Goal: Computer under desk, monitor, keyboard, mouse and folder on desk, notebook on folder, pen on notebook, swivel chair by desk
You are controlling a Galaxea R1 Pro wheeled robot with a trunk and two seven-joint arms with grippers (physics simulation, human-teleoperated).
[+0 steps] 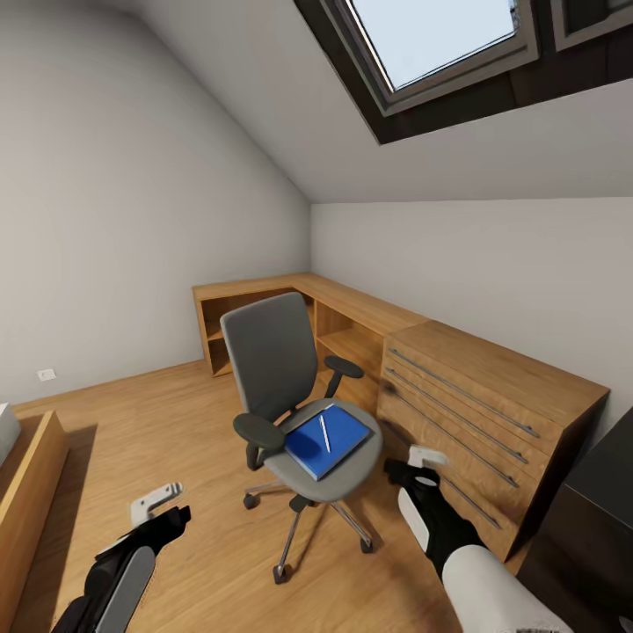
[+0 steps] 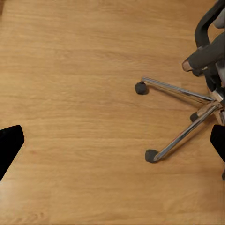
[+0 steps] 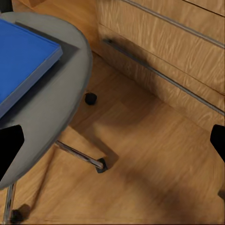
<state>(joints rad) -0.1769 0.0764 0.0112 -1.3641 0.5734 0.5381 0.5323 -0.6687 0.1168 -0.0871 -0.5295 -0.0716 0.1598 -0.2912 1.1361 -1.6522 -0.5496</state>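
Note:
The swivel chair [image 1: 268, 360] stands on the wood floor mid-room, grey seat toward me. The blue folder [image 1: 327, 441] lies flat on its seat with the thin white pen [image 1: 324, 432] resting on top. My left gripper [image 1: 163, 508] hovers open low to the left of the chair, over bare floor near the chair's metal base [image 2: 187, 117]. Beside the seat's right edge, my right gripper [image 1: 415, 464] is open and empty; the folder's corner [image 3: 23, 61] and the seat rim [image 3: 70, 93] lie just ahead of it. A black corner of the desk [image 1: 607, 497] shows at the far right.
A light-wood drawer chest [image 1: 479, 404] stands close to the right of the chair, its drawer fronts [image 3: 178, 51] near my right gripper. A wooden shelf unit [image 1: 264, 312] runs along the back corner. A wooden bed frame [image 1: 26, 479] sits at the left edge.

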